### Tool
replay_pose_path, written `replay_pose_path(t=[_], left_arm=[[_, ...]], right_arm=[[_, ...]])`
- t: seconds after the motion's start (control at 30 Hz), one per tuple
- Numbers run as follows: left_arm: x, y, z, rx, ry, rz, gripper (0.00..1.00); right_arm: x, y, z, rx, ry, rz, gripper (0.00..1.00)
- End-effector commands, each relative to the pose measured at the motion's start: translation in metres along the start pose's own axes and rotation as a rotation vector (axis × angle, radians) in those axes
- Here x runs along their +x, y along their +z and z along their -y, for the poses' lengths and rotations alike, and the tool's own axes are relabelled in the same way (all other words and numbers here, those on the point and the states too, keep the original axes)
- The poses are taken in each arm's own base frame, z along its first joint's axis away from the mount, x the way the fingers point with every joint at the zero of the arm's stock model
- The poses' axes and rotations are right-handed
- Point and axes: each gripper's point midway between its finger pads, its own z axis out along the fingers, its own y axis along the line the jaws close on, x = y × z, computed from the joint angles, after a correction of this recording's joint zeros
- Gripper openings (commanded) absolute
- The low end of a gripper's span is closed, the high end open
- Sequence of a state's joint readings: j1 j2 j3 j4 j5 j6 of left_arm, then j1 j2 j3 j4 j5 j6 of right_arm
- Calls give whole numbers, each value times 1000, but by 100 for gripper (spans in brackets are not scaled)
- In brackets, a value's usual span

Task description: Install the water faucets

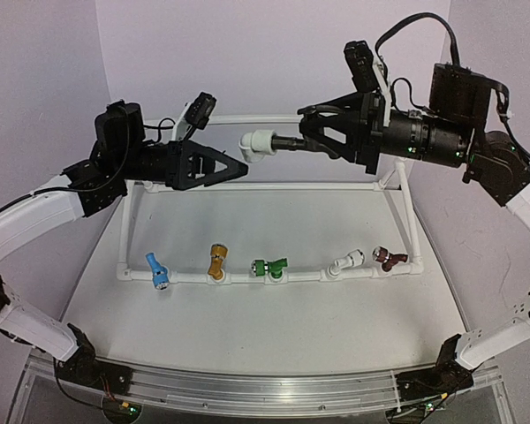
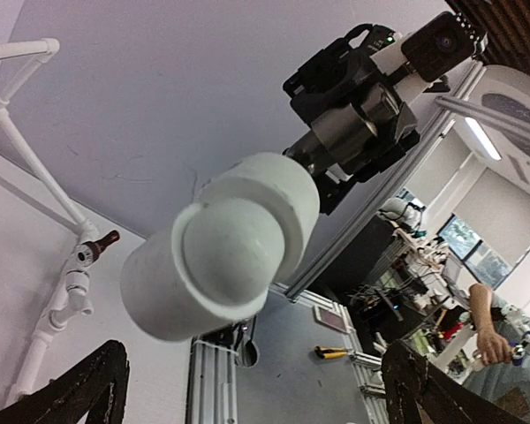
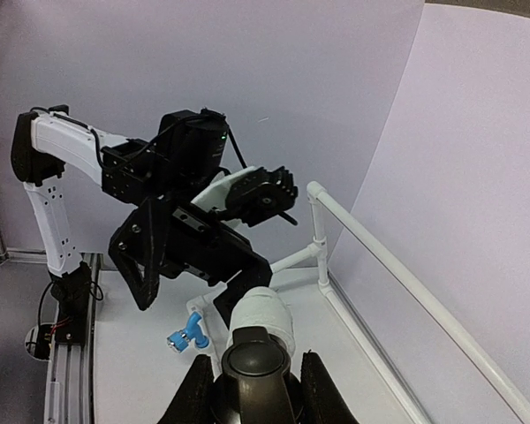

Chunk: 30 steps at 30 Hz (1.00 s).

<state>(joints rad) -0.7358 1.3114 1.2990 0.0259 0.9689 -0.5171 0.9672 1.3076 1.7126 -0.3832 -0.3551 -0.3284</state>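
Below, white table (image 1: 274,322), faucets (image 1: 269,267) on pipe frame (image 1: 305,276), lilac walls (image 1: 247,53)

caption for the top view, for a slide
Right pincer holds the grey faucet midair, facing the open left pincer

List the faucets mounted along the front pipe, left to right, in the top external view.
blue faucet → gold faucet → green faucet → white faucet → maroon faucet
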Motion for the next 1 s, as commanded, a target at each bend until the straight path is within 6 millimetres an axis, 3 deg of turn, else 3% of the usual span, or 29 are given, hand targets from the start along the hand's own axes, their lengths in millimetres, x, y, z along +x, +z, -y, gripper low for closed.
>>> replay_pose_path(t=[0.0, 0.43, 0.67, 0.97], left_arm=[[-22, 5, 26, 204, -91, 40, 100], [-16, 4, 28, 217, -162, 10, 100], [-28, 5, 33, 232, -153, 33, 100], [-36, 10, 22, 224, -155, 80, 100]], right_arm=[[-41, -10, 5, 18, -40, 122, 0], [-32, -10, 23, 133, -76, 96, 0], [-28, -6, 13, 74, -56, 100, 0], [-20, -3, 0, 3, -6, 94, 0]])
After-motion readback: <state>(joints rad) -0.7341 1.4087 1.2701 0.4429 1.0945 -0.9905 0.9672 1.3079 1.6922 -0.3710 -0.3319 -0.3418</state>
